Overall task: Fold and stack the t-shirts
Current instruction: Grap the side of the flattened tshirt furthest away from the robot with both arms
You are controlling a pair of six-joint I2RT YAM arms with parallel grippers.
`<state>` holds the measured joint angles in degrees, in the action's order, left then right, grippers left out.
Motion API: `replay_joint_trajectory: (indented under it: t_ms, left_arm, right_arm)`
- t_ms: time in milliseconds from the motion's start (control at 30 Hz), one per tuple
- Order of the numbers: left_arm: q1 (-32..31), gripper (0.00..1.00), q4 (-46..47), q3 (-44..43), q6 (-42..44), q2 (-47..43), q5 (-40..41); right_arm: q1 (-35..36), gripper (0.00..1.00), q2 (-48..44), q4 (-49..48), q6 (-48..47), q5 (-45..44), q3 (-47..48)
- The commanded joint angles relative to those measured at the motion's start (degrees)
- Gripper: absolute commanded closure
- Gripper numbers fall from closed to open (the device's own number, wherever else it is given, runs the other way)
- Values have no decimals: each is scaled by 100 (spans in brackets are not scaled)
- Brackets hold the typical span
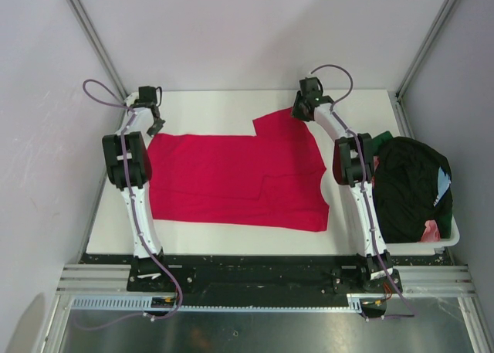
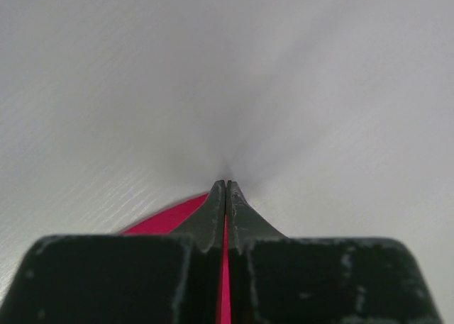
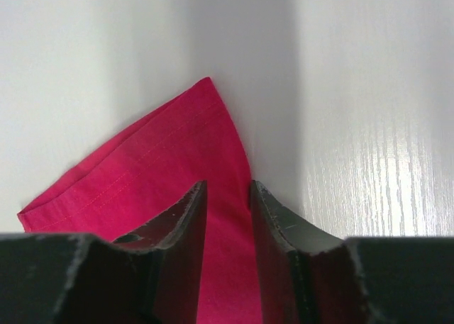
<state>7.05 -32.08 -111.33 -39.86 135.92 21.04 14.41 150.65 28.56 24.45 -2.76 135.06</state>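
Jaws at crosswise red t-shirt (image 1: 231, 179), collar (image 1: 315, 175) rightward

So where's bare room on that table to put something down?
Bare table strips lie beyond the red t-shirt at the far edge and before its near hem. The right side is crowded by the tub of clothes.

White table (image 1: 216, 106), matte top, faint grain visible in the right wrist view. Red t-shirt (image 1: 231, 179) lies flat on it mid-table, body running left-right, neck end to the right. One sleeve (image 1: 272, 125) sticks out toward the far edge. A fold edge crosses the shirt's near-right part. White tub (image 1: 454, 233) sits at the table's right edge, near corner.
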Motion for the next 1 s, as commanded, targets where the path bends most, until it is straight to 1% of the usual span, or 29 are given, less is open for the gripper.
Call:
replay_joint_trajectory:
  t_ms: [0,67,200,267,433,567,967]
  left_arm:
    - [14,100,-10,11,65,-375,-74]
    - [15,100,-10,-4,66,-387,-96]
    - [11,100,-5,-26,77,-391,-127]
    - [15,100,-2,-61,110,-397,-137]
    - [21,100,-8,-214,205,-400,-127]
    - [35,100,-2,-337,247,-409,-104]
    - [106,100,-3,-789,307,-284,-189]
  right_arm:
    - [144,67,158,432,-174,-322,196]
    - [161,72,134,458,-212,-405,196]
    - [174,86,107,447,-278,-541,237]
    - [175,91,106,431,-310,-605,318]
    - [151,98,6,350,-387,-780,491]
    - [116,100,-143,214,-402,-845,502]
    - [-50,100,-551,75,-321,-790,539]
